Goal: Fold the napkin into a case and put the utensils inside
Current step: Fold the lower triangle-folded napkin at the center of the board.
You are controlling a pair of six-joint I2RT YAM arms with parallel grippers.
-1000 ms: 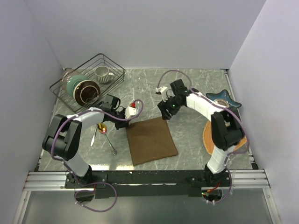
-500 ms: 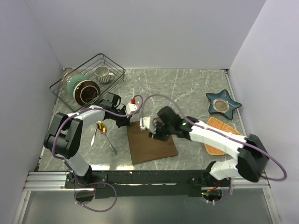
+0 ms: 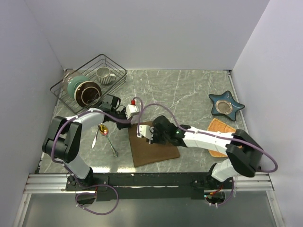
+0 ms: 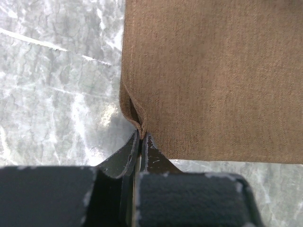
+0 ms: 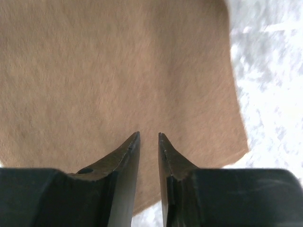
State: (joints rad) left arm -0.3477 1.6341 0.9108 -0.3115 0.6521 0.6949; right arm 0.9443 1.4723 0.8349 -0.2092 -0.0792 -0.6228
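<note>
The dark-brown napkin [image 3: 156,146] lies flat on the marble table, unfolded, so no case shows. My left gripper [image 3: 129,124] is shut on its far left corner, which puckers between the tips in the left wrist view, gripper [image 4: 142,135] on napkin [image 4: 213,80]. My right gripper [image 3: 150,138] hovers low over the far part of the napkin [image 5: 109,71]. In the right wrist view the right gripper [image 5: 149,135] has its jaws a narrow gap apart with nothing between them. The utensils lie left of the napkin: a spoon [image 3: 106,131] with a gold bowl and a fork [image 3: 95,137].
A black wire basket [image 3: 118,68] at the back left holds a mug [image 3: 103,74] and bowls [image 3: 83,91]. A blue star-shaped dish [image 3: 226,104] sits at the right. An orange woven mat [image 3: 218,126] lies partly under the right arm.
The right arm swung from the napkin's far right corner leftward and down over the cloth, its jaws narrowing. The left gripper kept its hold on the corner and barely moved.
</note>
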